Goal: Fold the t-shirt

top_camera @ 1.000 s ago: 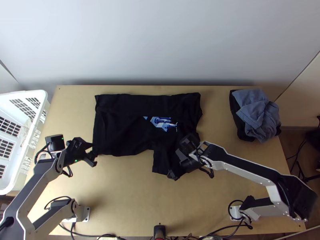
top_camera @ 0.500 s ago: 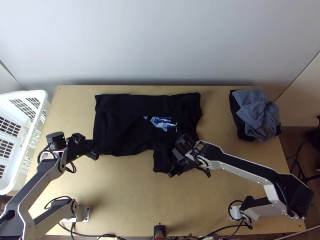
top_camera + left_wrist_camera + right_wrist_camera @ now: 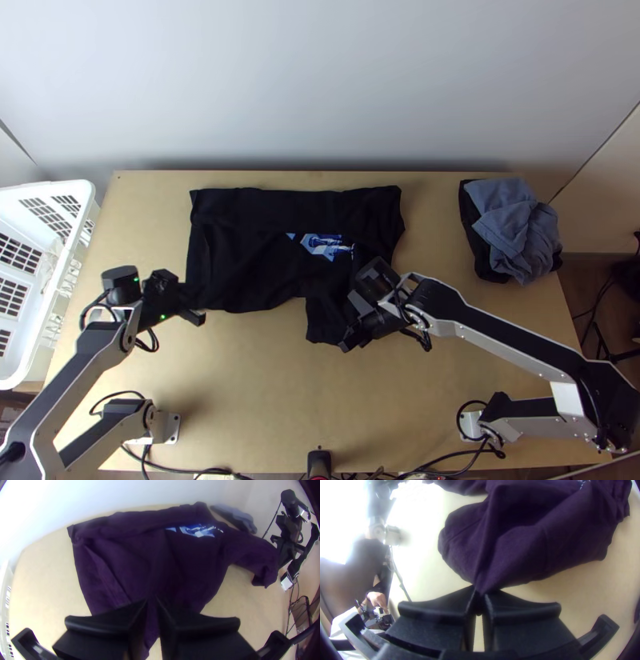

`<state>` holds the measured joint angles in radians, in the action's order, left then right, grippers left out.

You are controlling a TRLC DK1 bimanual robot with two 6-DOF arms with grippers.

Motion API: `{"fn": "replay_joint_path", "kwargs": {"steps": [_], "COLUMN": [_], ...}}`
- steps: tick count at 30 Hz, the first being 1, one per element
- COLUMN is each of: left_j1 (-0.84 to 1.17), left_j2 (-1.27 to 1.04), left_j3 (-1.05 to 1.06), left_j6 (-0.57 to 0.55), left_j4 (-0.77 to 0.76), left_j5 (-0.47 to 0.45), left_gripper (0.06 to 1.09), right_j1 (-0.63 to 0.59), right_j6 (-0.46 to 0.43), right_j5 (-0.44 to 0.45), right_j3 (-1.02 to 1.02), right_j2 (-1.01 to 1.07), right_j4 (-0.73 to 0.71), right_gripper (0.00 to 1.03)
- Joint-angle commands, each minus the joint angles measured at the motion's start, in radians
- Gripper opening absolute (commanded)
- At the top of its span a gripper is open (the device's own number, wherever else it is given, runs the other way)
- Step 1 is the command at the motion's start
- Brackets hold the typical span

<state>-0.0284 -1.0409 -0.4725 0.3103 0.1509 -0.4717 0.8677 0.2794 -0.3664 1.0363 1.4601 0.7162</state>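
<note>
Showing L gripper [image 3: 152,602], spread earlier, now clenched on t-shirt [image 3: 248,256] edge — R gripper [image 3: 480,592] pinching same cloth elsewhere — prob. fold-ready.

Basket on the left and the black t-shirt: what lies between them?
Top view: bare tabletop lies between the white basket and the t-shirt, with the left arm's tool over the nearer part, at the shirt's corner.

A white plastic laundry basket [image 3: 50,187] stood at the left edge of the worktop [image 3: 240,384]. Toward the worktop's far right corner, a blue-grey cloth [image 3: 512,224] lay bunched on a black cloth [image 3: 481,258]. A pale wall [image 3: 320,88] rose behind the worktop.
</note>
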Motion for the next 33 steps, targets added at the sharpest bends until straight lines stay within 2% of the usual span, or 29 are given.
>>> {"fn": "replay_joint_path", "kwargs": {"steps": [1, 4, 11, 12, 13, 17, 20, 24, 27, 33], "left_j1": [0.018, 0.01, 0.016, 0.015, 0.016, 0.018, -0.008, -0.1, -0.162, -0.208], "left_j2": [-0.073, -0.111, -0.151, -0.156, -0.163, -0.11, -0.039, 0.008, 0.018, -0.056], "left_j3": [-0.021, -0.02, -0.026, -0.025, -0.026, -0.04, -0.077, -0.164, -0.268, -0.416], "left_j6": [0.084, 0.104, 0.136, 0.156, 0.159, 0.136, 0.055, 0.004, -0.007, -0.046], "left_j4": [0.124, 0.138, 0.173, 0.171, 0.161, 0.197, 0.207, 0.249, 0.337, 0.334], "left_j5": [0.116, 0.168, 0.18, 0.179, 0.179, 0.133, 0.071, 0.005, -0.061, -0.07], "left_gripper": [0.53, 0.55, 0.52, 0.35, 0.09, 0.1, 0.1, 0.1, 0.1, 0.1], "right_j1": [-0.003, -0.001, -0.003, -0.003, -0.003, -0.016, -0.027, -0.067, -0.127, -0.309], "right_j6": [-0.008, -0.006, -0.009, -0.009, -0.009, -0.009, -0.011, 0.001, 0.001, -0.037], "right_j5": [0.001, 0.001, 0.001, 0.001, 0.001, 0.001, 0.001, -0.003, -0.017, -0.017], "right_j3": [0.019, 0.018, 0.008, 0.011, 0.013, 0.004, -0.005, -0.001, 0.027, 0.143], "right_j2": [-0.012, -0.014, -0.012, -0.012, -0.012, -0.012, -0.012, -0.046, -0.07, -0.099], "right_j4": [0.008, 0.008, 0.008, 0.008, 0.008, 0.008, 0.008, 0.009, 0.02, 0.015], "right_gripper": [0.03, 0.03, 0.03, 0.03, 0.03, 0.03, 0.03, 0.03, 0.03, 0.03]}}
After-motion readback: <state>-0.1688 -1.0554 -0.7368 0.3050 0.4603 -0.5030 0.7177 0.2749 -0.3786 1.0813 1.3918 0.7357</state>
